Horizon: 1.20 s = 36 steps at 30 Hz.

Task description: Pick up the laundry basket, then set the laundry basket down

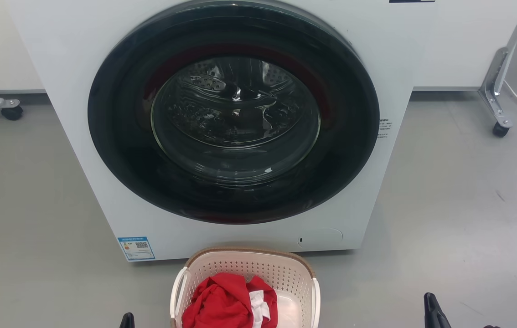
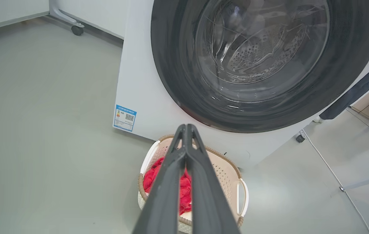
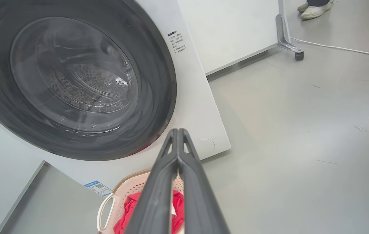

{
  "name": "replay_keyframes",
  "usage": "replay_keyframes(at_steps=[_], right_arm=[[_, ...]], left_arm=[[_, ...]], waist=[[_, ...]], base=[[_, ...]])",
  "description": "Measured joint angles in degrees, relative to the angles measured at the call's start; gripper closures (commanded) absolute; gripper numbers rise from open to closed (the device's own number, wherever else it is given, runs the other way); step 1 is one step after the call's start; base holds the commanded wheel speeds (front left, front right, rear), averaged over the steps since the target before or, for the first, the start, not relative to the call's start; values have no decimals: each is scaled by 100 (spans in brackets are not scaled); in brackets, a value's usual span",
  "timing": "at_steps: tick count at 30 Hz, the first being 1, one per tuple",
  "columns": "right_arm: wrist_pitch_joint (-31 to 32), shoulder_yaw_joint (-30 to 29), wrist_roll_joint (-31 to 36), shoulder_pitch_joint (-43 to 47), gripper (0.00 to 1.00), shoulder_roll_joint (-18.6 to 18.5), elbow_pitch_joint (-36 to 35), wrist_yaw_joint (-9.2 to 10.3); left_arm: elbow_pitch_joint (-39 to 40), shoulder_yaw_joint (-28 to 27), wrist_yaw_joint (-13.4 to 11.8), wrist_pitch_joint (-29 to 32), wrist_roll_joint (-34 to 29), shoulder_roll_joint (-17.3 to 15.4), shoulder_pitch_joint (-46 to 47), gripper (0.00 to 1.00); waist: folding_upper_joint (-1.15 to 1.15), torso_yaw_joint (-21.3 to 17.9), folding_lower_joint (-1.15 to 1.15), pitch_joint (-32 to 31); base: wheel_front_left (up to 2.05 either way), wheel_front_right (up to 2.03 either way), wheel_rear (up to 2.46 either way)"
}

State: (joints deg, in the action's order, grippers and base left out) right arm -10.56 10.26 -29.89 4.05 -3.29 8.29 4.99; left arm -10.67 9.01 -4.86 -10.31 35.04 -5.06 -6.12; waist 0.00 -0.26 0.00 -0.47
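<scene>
While neither arm touches it, the basket (image 1: 258,266) stands upright on the grey floor (image 1: 459,205), close in front of the washer (image 1: 395,68) and below its round dark door (image 1: 117,150), which is closed. Whether the basket's far rim touches the washer's front I cannot tell. A crumpled red cloth (image 1: 222,300) lies inside, heaped toward the robot's left, with a white cloth (image 1: 258,307) tucked against it. The two white handles (image 1: 177,287) sit on the basket's short sides, both free.

The left pincer (image 2: 186,126) has its two dark fingers pressed together along their length, with nothing between them. In its wrist view it is raised above the basket, pointing toward the washer's base. In the head view only a dark tip shows at the bottom edge, just left of the basket.

The right pincer (image 3: 178,130) is likewise closed tight on nothing, its fingers meeting at the tips. In the head view it shows at the lower right, well apart from the basket.

Through the door glass the perforated steel drum (image 1: 222,100) is visible. A blue label (image 1: 136,248) is stuck to the washer's lower left corner, near the basket. To the right stands a grey wheeled frame (image 1: 495,91), with a white cable (image 3: 344,48) trailing over the floor beside it and a person's pale shoe (image 3: 314,11) beyond.
</scene>
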Motion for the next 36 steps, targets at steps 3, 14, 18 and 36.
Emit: replay_keyframes(at_steps=[3,14,18,36], right_arm=[[80,-69,-241,-2,100,3,42,-44],[336,-319,-1084,-129,100,18,160,-198],[402,-413,-1396,-146,100,23,203,-257],[803,-810,-2774,-372,100,40,391,-510]], left_arm=[[-20,-70,42,71,171,8,14,100],[-113,-270,193,307,958,41,143,100],[-145,-326,244,388,1240,64,213,100],[-280,-652,510,775,2536,116,429,100]], waist=[[0,1,0,2],[0,4,0,10],[0,6,0,12],[0,11,0,25]], base=[[0,0,0],[0,0,0],[0,0,0],[0,0,0]])
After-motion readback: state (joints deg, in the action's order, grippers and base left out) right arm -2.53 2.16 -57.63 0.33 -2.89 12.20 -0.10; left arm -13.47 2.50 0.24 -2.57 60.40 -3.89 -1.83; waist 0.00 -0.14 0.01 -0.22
